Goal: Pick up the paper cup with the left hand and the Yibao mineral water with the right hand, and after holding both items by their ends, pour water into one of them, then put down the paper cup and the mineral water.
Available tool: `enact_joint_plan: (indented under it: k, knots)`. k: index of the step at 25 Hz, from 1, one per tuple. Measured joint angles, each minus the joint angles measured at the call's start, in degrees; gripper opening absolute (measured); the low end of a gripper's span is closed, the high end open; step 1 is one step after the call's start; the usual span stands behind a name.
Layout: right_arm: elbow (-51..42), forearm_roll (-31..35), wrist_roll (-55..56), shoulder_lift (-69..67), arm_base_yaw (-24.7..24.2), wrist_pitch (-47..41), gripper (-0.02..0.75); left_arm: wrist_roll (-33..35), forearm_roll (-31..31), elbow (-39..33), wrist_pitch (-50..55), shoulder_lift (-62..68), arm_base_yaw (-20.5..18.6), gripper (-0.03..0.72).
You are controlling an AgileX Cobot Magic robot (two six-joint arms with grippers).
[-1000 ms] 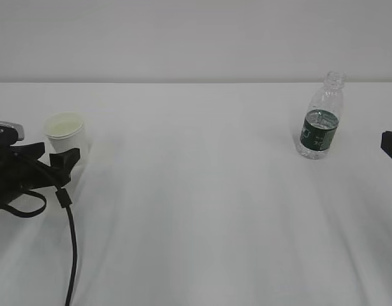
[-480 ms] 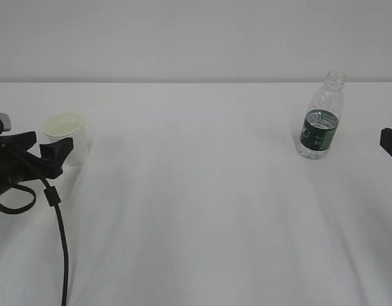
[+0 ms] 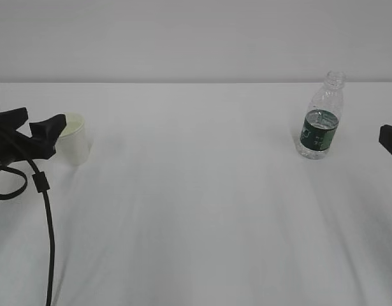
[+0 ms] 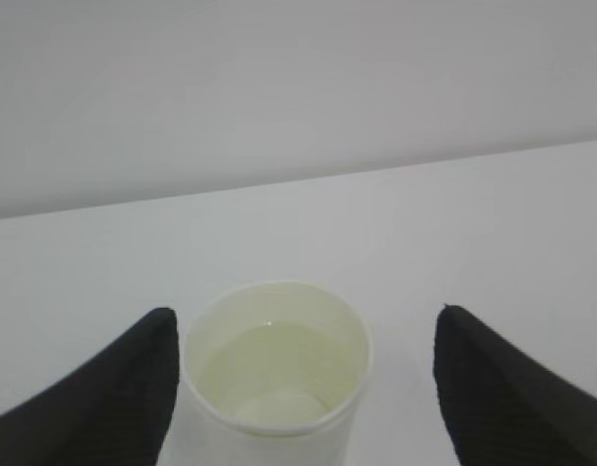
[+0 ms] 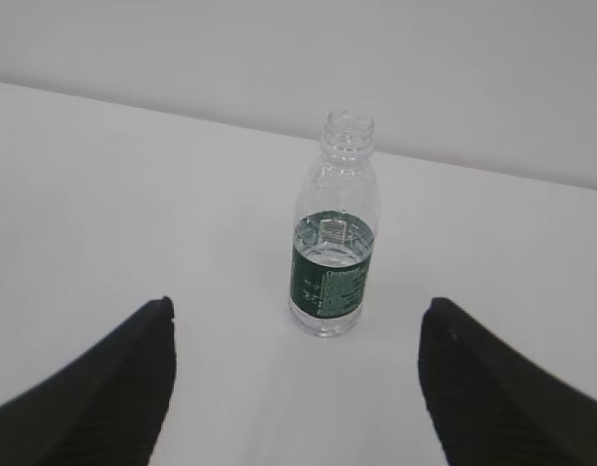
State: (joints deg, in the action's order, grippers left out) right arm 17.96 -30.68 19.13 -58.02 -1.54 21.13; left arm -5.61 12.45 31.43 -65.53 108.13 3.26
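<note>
The paper cup stands upright at the table's left, white, with liquid showing inside. My left gripper is level with the cup's left side and open. In the left wrist view the cup sits between the spread fingers, close against the left one and well apart from the right one; the left gripper holds nothing. The Yibao mineral water stands capless at the right, part full. My right gripper is open, short of the bottle. Only its tip shows in the exterior view.
The white table runs back to a pale wall. A black cable hangs from my left arm down over the table's front left. Nothing else stands between cup and bottle.
My left gripper has moved up. The right gripper and the bottle have stayed put.
</note>
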Motion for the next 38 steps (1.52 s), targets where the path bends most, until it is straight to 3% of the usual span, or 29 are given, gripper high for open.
enact_joint_plan:
  k: [22,38]
  knots:
    - [0.0,-0.1,0.61,0.0,0.0,5.7,0.59,0.12,0.35,-0.3,0.66,-13.55,0.0,0.575]
    - [0.0,-0.21,0.61,0.0,0.0,7.33,0.591,0.22,0.58,-0.46,9.35,-25.12,0.0,0.575]
